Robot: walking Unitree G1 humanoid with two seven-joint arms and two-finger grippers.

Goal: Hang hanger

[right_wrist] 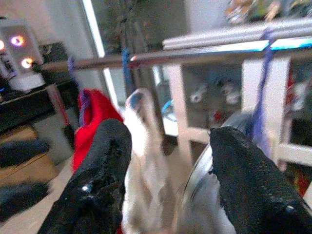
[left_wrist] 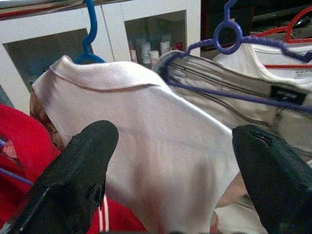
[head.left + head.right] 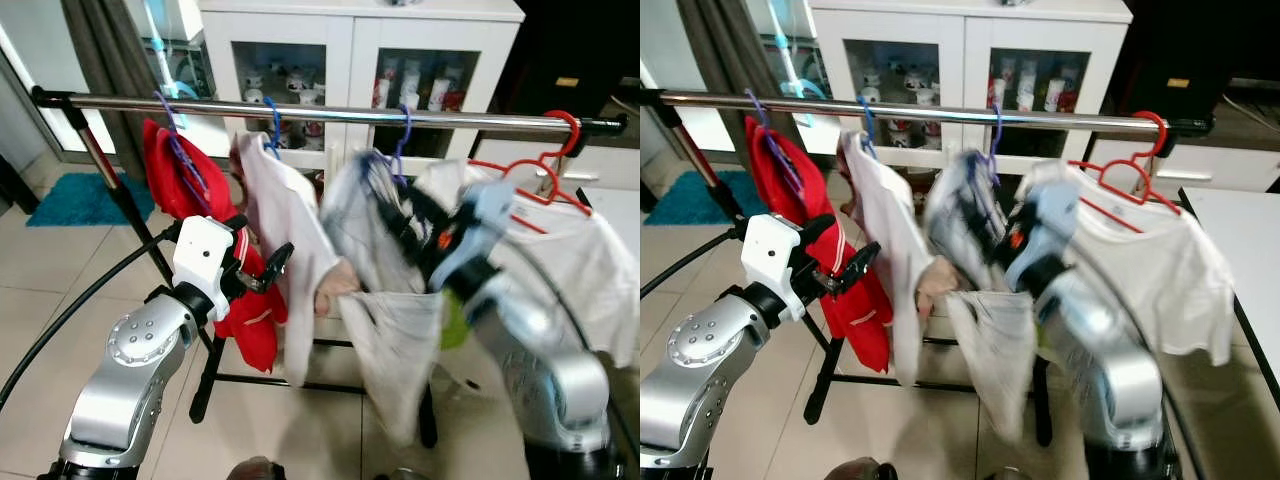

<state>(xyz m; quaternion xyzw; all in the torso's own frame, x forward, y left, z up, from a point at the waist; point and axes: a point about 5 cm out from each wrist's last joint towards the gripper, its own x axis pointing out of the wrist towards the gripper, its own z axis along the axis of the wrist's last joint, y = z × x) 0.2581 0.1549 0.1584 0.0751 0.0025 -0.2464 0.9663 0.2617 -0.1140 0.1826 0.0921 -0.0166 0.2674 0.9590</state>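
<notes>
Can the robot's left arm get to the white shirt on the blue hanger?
Probably yes. The left gripper is open and points at the white shirt, which hangs right in front of its fingers. Nothing sits between them; the red garment hangs off to one side.

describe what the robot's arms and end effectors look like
Both arms are silver metal with rounded joint housings dotted with small screws. The left arm carries a boxy white wrist block and a black cable looping off it. The left end effector and right end effector each have two long, thick, matte black fingers with rounded tips. The right arm is motion-blurred.
</notes>
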